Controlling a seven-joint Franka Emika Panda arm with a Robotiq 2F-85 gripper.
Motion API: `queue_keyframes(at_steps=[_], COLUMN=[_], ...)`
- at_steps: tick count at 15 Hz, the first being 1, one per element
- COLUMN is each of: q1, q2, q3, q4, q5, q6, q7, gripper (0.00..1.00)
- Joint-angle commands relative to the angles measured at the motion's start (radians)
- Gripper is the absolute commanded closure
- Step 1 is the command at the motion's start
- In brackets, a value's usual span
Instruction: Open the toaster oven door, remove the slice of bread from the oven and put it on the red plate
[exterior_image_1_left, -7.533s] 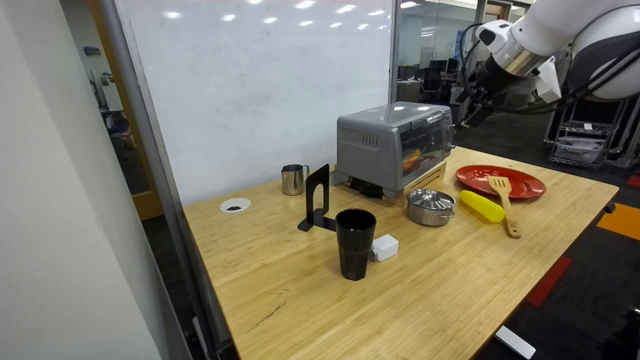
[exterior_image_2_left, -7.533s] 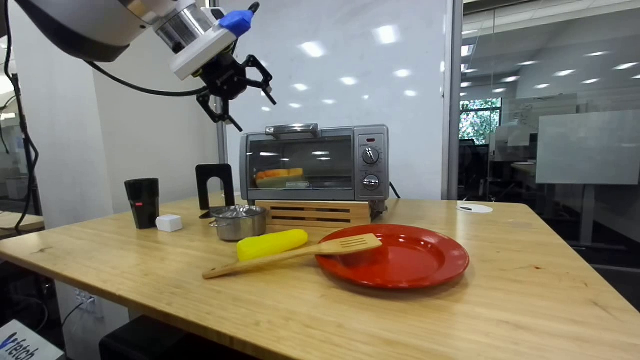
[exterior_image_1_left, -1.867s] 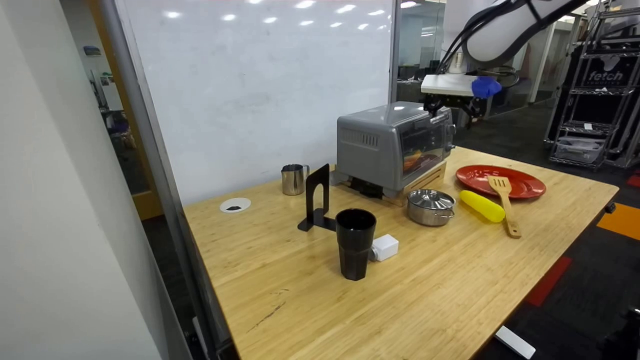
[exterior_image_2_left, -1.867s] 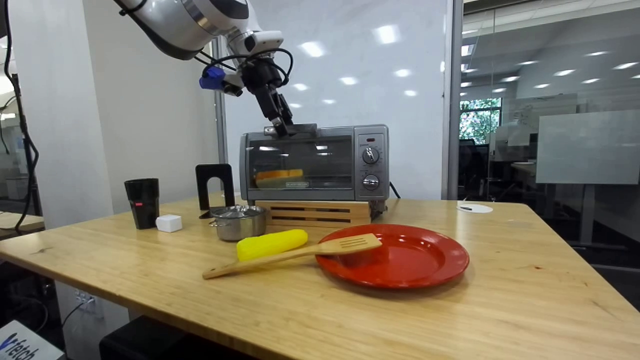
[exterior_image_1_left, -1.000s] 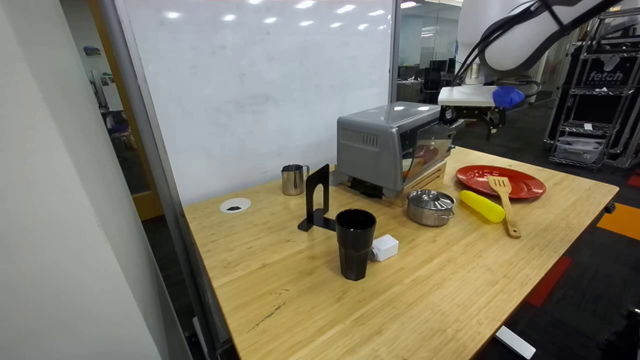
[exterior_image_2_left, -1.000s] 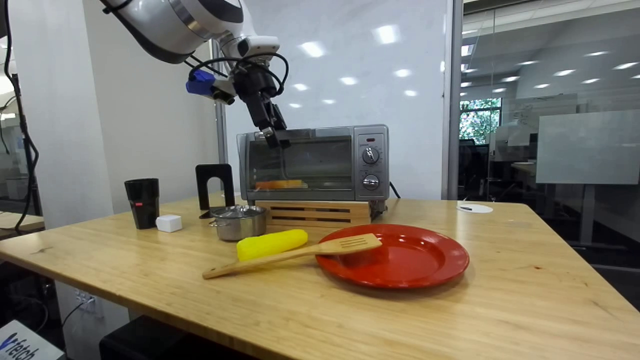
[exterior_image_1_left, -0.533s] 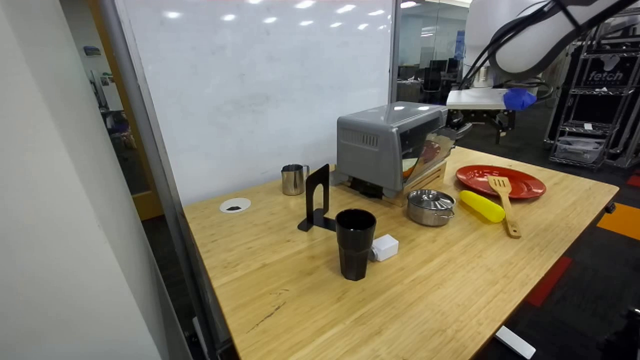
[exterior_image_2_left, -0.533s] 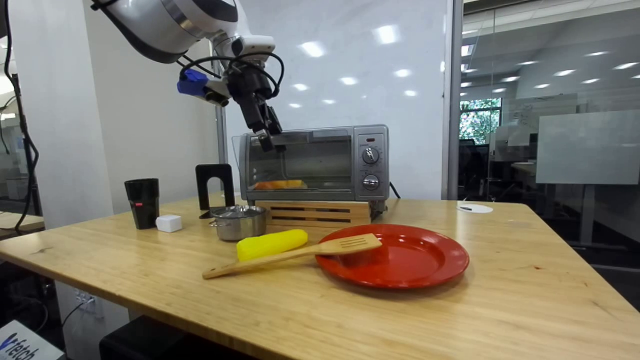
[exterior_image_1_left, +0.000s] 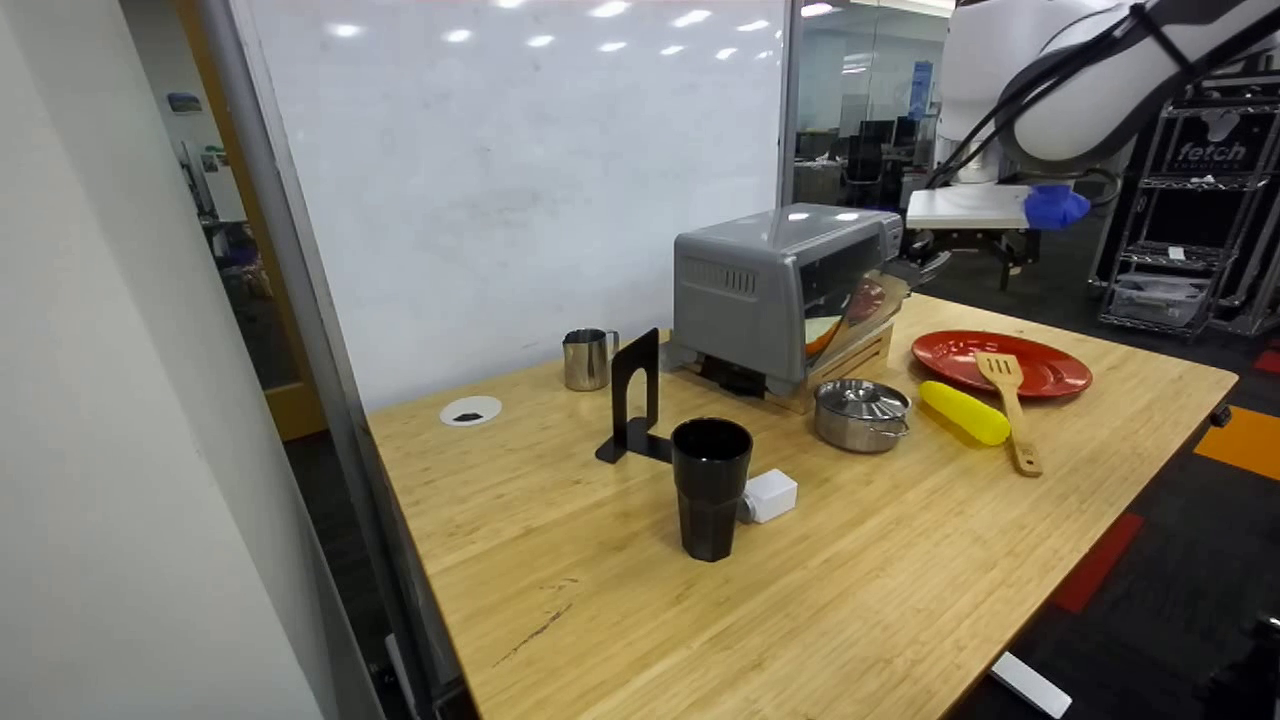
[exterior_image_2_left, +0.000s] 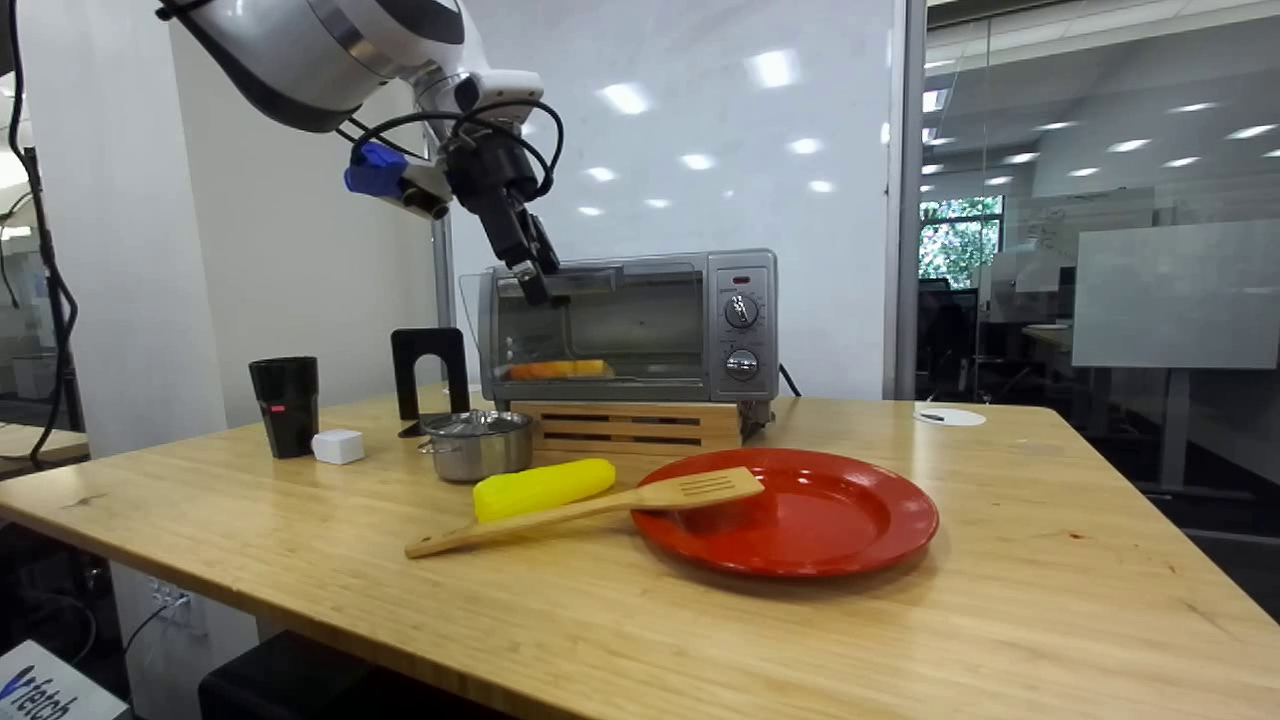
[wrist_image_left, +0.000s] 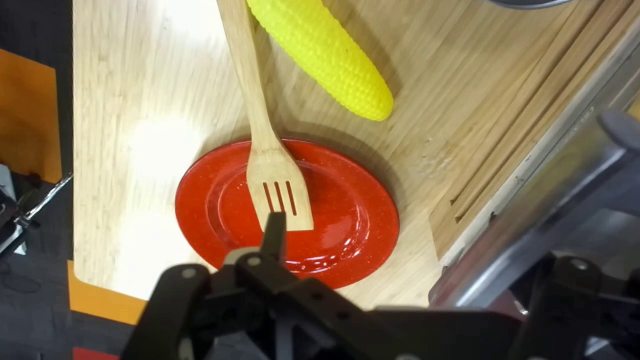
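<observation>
The grey toaster oven stands on a slatted wooden stand; it also shows in an exterior view. Its glass door is partly open, tilted forward from the top. The slice of bread lies low inside, behind the door glass; its pale top shows too. My gripper is at the door's top edge, fingers spread. In the wrist view one finger is free over the plate, and the other is at the metal door handle, its tip hidden. The red plate holds no bread.
A wooden spatula rests across the plate's rim. Yellow corn and a lidded steel pot stand before the oven. A black cup, white block, black bookend and steel pitcher are farther along the table.
The arm has come to the oven handle, then moved outward and slightly down. The door has swung from shut to partly open. The bread now lies lower in the oven; the plate and other table objects have not moved.
</observation>
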Motion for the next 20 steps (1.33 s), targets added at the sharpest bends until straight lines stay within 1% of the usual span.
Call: queue_keyframes(at_steps=[1, 12, 15, 20], q1=[-0.012, -0.033, -0.044, -0.066], q2=[-0.032, -0.052, -0.096, -0.181], q3=[-0.005, -0.014, -0.015, -0.011], q4=[-0.071, -0.139, -0.185, -0.263], q5=[-0.044, -0.147, -0.162, -0.189], q6=[0.007, 0.049, 0.074, 0.115], q7=[-0.021, -0.017, -0.043, -0.123], gripper=[0.00, 0.00, 0.00, 0.00])
